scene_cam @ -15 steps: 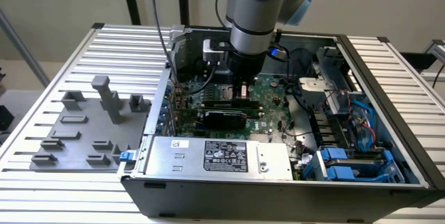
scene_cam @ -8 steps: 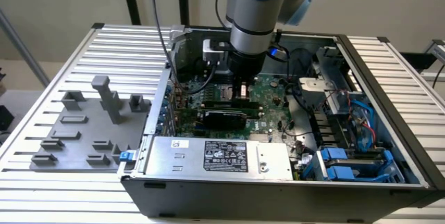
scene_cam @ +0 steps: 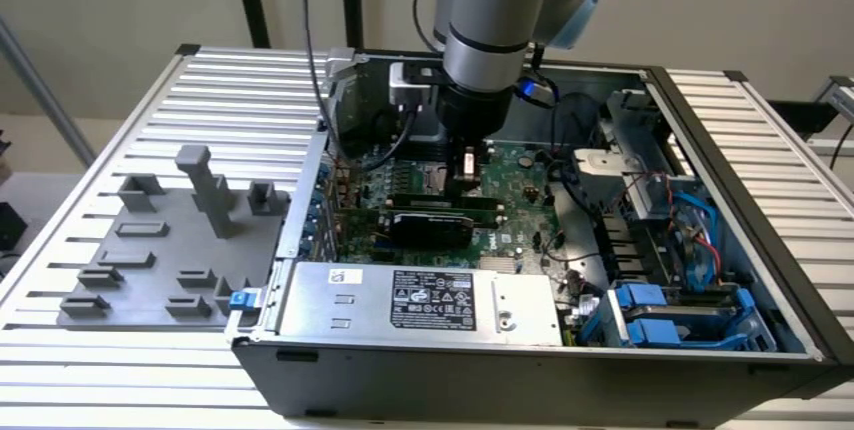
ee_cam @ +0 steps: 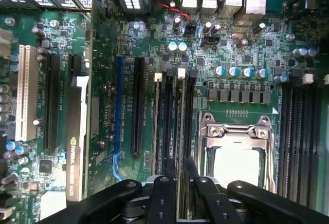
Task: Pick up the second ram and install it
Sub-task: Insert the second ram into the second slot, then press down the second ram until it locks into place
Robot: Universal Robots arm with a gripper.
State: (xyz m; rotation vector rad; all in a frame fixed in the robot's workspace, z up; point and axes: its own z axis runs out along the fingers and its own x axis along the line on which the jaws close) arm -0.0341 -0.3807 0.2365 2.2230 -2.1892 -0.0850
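The second ram (ee_cam: 181,121) stands edge-on in a black memory slot on the green motherboard (ee_cam: 247,54), its pale top edge running straight toward the wrist, with a white latch at its far end. My gripper (ee_cam: 180,168) hangs directly over it, one black finger (ee_cam: 169,175) on either side of the stick and slightly parted from it. In the exterior view the arm reaches straight down into the open computer case (scene_cam: 747,180), and the gripper (scene_cam: 467,176) is low over the board near the slots.
More black slots run parallel beside the stick. A metal processor socket (ee_cam: 234,147) lies close by. A graphics card (scene_cam: 430,220), a power supply (scene_cam: 427,295), cables and blue drive bays (scene_cam: 681,315) crowd the case. Grey fixture blocks (scene_cam: 174,240) stand on the slatted table.
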